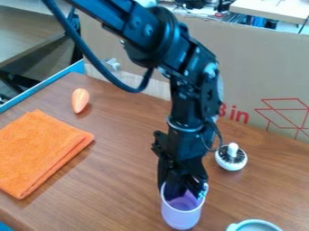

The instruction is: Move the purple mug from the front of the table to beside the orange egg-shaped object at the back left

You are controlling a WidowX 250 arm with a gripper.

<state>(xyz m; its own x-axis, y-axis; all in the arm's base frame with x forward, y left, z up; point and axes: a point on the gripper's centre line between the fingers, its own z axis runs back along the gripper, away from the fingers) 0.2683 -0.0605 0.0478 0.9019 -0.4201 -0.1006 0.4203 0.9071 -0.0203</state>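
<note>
Cardboard [259,63] backs the wood-grained tabletop [114,198], with an orange cloth [39,153] at left and a pale dish [256,225] near the purple cup [181,216]. The end effector [184,191] is at the cup's mouth—whether spread or pinching cannot be told. Sideways pressure on the rim could tip the cup; an uneven grip—if one exists—could let it slip.

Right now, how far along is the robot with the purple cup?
Reaching the purple cup looks done: the gripper is at its rim. The cup is being worked on now, but I can't tell whether it's held. Moving clear is probably left, since the gripper is down there.
</note>
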